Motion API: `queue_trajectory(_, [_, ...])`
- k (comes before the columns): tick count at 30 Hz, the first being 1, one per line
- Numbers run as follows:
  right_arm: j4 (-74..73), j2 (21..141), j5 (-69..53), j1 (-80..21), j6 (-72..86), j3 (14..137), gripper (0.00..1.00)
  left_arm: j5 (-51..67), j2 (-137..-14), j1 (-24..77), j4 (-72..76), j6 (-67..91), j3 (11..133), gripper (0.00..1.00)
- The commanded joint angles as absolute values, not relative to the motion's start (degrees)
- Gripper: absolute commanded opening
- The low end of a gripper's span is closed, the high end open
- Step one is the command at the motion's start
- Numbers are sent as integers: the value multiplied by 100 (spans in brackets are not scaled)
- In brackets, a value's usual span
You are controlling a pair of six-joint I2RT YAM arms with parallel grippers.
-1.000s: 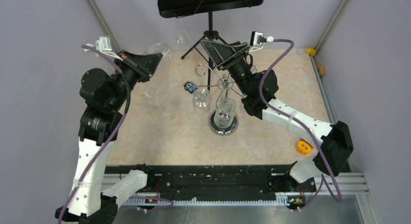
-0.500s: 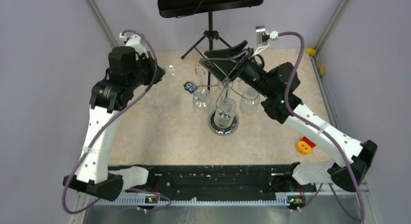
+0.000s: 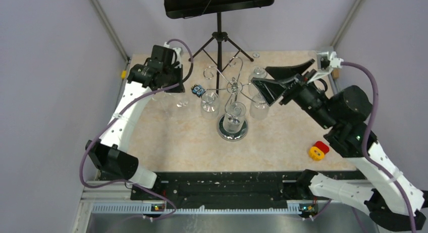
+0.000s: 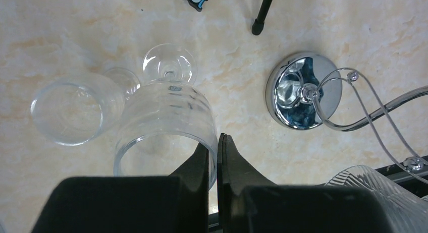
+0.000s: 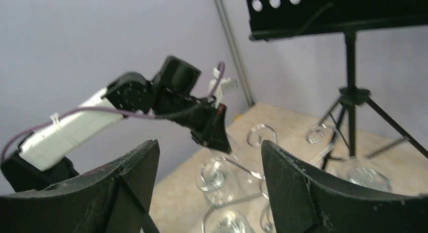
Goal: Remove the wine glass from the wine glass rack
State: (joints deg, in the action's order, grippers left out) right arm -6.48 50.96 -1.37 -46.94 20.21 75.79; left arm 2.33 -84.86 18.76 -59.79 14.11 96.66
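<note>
Wine glass [image 4: 166,117], rim pinched by left pincer [image 4: 217,142]

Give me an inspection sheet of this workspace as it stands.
Surface: beige marbled tabletop, no spill seen.
Job's things: chrome wine glass rack upright, with hanging glasses on it; one wine glass is off it, beside a second glass upright on the table.
Clutter: blue figure; red-yellow object.
Grippers: left gripper shut on the wine glass rim; right gripper open, empty.
Cables: purple cable looping off each arm, no snag seen.
Surroundings: black music stand; lilac walls.
</note>
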Motion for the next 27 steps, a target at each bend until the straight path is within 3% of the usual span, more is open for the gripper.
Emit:
queue_trajectory(1, [-1826,4883,590,-4658,1616,7436,75,447,-8644,1906,-5848,1152,9864,0])
queue_trajectory(6, [-2445,4941,797,-4665,1800,7393,75,772,-8938,1907,-5715,1019,9669,0])
queue_trajectory(15, [-1702,4688,469,-4658,2483,6668,75,750,-9405,1916,-5777,810,9556,0])
queue_trajectory(27, [-1607,4445,525,-4664,2551,6705,75,703,-10019,1916,-6069,849,9623,3])
